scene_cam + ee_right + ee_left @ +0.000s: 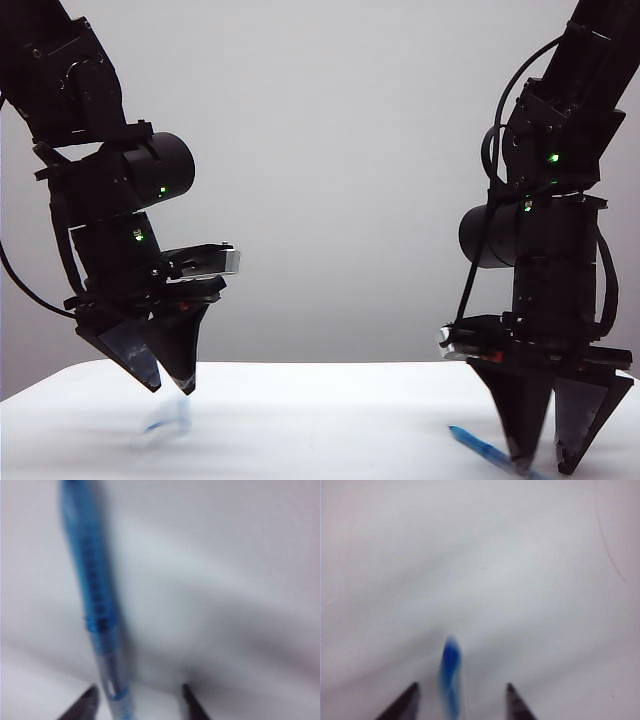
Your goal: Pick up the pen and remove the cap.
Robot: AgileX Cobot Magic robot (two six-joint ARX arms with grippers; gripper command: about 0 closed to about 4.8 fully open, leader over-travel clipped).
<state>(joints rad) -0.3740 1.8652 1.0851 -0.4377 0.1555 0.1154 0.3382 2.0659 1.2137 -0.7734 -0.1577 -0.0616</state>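
The pen (478, 447), with a translucent blue barrel, lies on the white table (320, 420) at the right. Its near end reaches between the fingers of my right gripper (543, 468), which hangs low over the table. In the right wrist view the pen (92, 595) runs away from the open right gripper (139, 689), close beside one fingertip (90, 695) and well clear of the other. The cap (165, 420) is a blurred bluish shape just under my left gripper (172, 388), above the table. In the left wrist view the cap (451, 672) shows blurred between the spread tips of the open left gripper (461, 687), touching neither.
The white table (520, 555) spreads under both arms, with a plain grey wall (330, 150) behind it. A thin dark line (612, 555) curves across the surface far from the left gripper.
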